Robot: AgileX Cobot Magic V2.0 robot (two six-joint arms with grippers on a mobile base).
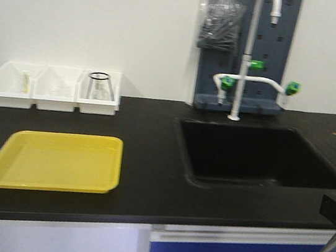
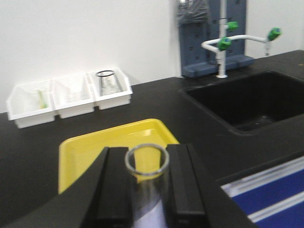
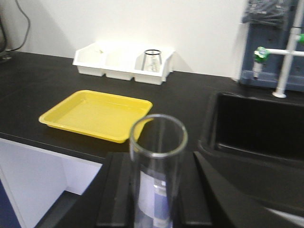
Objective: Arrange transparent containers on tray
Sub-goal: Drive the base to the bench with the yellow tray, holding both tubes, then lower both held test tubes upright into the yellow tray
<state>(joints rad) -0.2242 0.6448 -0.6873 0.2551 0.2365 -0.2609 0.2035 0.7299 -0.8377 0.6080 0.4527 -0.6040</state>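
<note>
Left claw (image 2: 147, 159) clamped on a clear test tube (image 2: 148, 199), its open rim showing between the black fingers, held up short of the yellow tray (image 2: 85, 152). Right claw (image 3: 157, 161) clamped on a second test tube (image 3: 156, 190). In the front view this one slants down off the desk (image 1: 148, 179) front edge, far right, well apart from the tray. Tray lies flat on the desk, left of the sink (image 1: 258, 154). White bins (image 1: 54, 88) stand behind it. The rightmost holds a conical flask (image 1: 100, 86).

left end effector (image 2: 147, 153): clamped on glass tube (image 2: 147, 204) | right end effector (image 3: 157, 159): clamped on glass tube (image 3: 158, 194)
</note>
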